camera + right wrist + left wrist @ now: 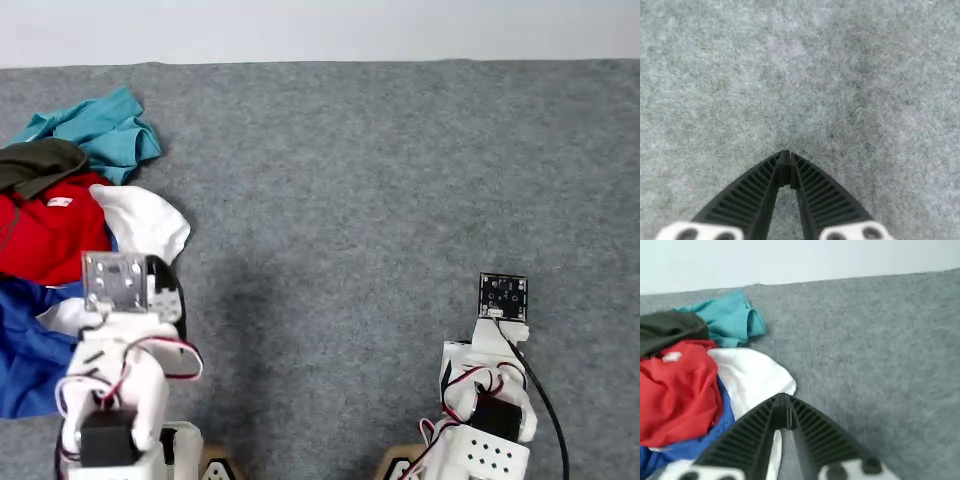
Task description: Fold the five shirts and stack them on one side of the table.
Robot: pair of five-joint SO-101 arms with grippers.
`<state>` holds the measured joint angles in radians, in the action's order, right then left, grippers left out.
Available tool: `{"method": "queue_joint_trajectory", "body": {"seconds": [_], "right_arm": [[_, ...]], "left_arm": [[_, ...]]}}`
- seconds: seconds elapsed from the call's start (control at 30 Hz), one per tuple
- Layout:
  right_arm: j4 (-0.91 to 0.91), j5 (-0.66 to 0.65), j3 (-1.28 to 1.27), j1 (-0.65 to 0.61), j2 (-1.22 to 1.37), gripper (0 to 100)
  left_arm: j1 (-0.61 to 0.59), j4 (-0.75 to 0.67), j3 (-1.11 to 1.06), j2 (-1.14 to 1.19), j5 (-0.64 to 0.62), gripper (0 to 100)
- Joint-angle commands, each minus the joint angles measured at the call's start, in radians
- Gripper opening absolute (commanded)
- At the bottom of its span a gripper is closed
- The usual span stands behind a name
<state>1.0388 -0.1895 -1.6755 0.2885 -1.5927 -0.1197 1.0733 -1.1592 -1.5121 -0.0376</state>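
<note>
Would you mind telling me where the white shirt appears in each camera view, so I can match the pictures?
High view: the white shirt lies at the pile's right edge, beside the red shirt.
Left wrist view: the white shirt lies just beyond the left gripper, against the red shirt.
Right wrist view: grey mat beyond the right gripper.
Shared landmark: the teal shirt at the pile's far end.

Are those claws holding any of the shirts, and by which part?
Nothing is held. The left gripper is shut and empty beside the shirt pile; the right gripper is shut and empty over the grey mat.
</note>
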Motion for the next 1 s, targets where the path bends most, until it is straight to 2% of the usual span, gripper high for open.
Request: {"method": "queue_joint_trajectory", "body": {"seconds": [0.0,0.13,0.2,0.33,0.43,0.63,0.83,0.97], "right_arm": [[-0.001,-0.009,-0.008,-0.001,-0.008,1.0],[-0.001,-0.009,-0.008,-0.001,-0.008,1.0],[-0.001,-0.009,-0.008,-0.001,-0.008,1.0],[-0.001,-0.009,-0.008,-0.001,-0.008,1.0],[-0.001,-0.009,-0.008,-0.001,-0.008,1.0],[-0.001,-0.009,-0.008,-0.001,-0.008,1.0],[-0.001,-0.009,-0.008,-0.001,-0.008,1.0],[-0.001,-0.009,-0.008,-0.001,-0.008,1.0]], "left_arm": [[-0.006,0.057,0.209,0.216,0.009,0],[-0.011,0.167,0.358,0.413,0.012,1],[-0.071,0.190,0.440,0.483,0.044,1],[-0.244,0.195,0.555,0.549,0.265,1],[-0.342,0.181,0.555,0.575,0.405,0],[-0.488,0.183,0.490,0.677,0.304,0],[-0.522,0.189,0.518,0.916,0.226,0],[-0.555,0.235,0.608,1.048,0.221,3]]}}
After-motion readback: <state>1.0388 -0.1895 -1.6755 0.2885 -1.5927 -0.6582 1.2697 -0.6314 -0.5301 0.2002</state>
